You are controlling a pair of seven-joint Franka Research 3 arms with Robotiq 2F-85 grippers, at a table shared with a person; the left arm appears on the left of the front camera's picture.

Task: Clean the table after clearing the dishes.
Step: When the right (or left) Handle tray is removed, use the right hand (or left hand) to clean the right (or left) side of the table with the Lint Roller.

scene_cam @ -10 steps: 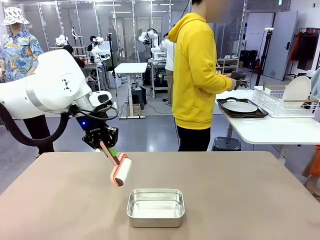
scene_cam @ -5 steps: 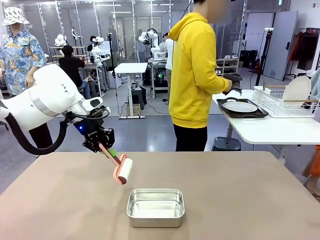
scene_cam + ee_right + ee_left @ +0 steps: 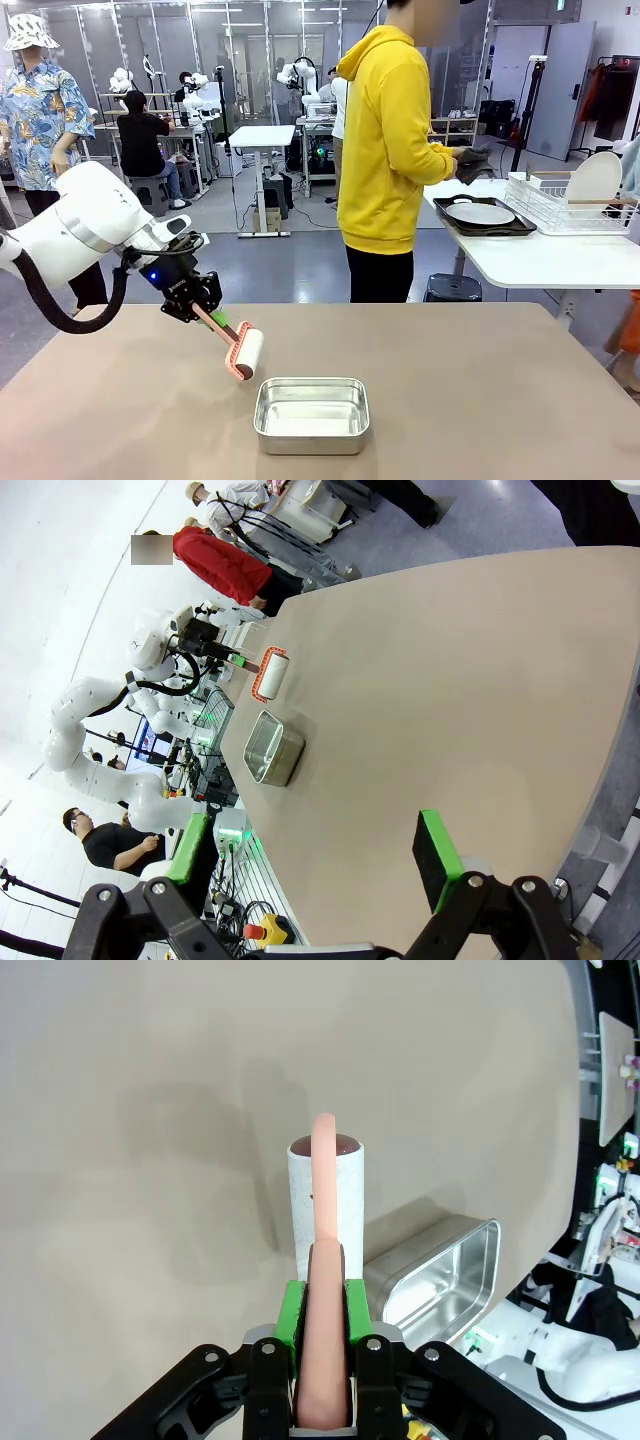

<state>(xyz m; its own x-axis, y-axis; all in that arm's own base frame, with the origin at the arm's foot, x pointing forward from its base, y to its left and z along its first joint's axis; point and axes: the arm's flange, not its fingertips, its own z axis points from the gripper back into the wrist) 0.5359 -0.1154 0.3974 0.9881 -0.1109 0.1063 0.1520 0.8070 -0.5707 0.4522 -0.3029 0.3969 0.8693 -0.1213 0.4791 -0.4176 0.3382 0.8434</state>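
Front view: left gripper (image 3: 213,318), clamped on pink-handled white lint roller (image 3: 246,353), has sunk toward matte brown table (image 3: 480,400); yellow-hooded person (image 3: 385,150) stands beyond far edge.

obstacles: steel pan (image 3: 311,414) near middle, lint roller (image 3: 244,352) just beyond its left corner | free: table (image 3: 500,385) open right of pan

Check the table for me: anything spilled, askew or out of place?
Nothing spilled or damaged. The table is bare apart from an empty steel pan, upright near the front middle. The left gripper is shut on the handle of a roller, which hangs tilted close beside the pan, apart from it.
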